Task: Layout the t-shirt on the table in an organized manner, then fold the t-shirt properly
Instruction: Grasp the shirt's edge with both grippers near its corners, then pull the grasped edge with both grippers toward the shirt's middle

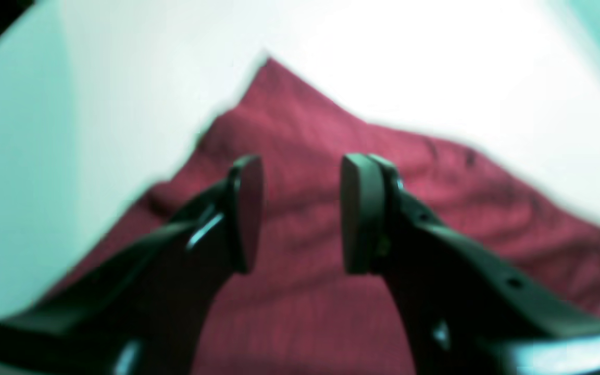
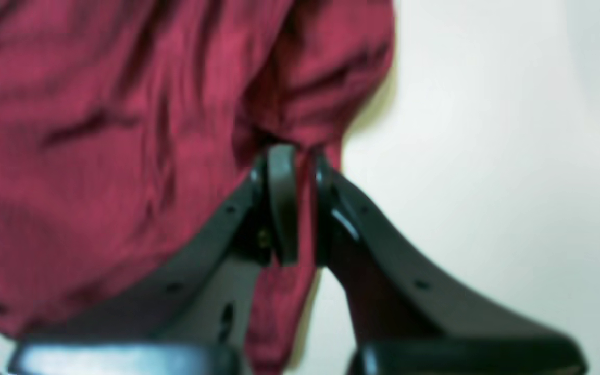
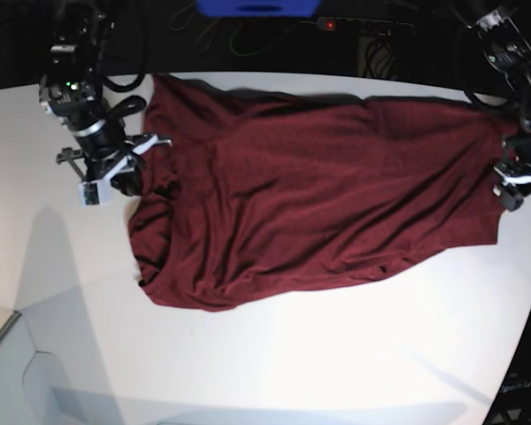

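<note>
Worktop (image 3: 274, 354), broad, smooth and plain white, fills most of the base view, its edge curving round at the near right and a paler panel showing past its near left corner; long soft shadows of the arms lie across the bare near part. Behind the far edge the room is dark, with black cables, a blue object (image 3: 259, 7) at the top centre and a small red light (image 3: 329, 25) beside it. The t-shirt (image 3: 319, 195), dark maroon and faintly shiny, lies spread on the far half of the worktop, stretched from left to right and wrinkled in long diagonal creases; its left end is bunched and folded over on itself, its right end reaches nearly to the worktop's right edge. The right hand (image 2: 297, 208), at the left of the base view, hangs above a gathered fold at the shirt's edge, its pads nearly shut with nothing between them and red cloth lying below them. The left hand (image 1: 300, 213), at the right end of the shirt, hangs over the fabric with its pads apart and nothing between them; cloth and white surface show beneath it, blurred.
</note>
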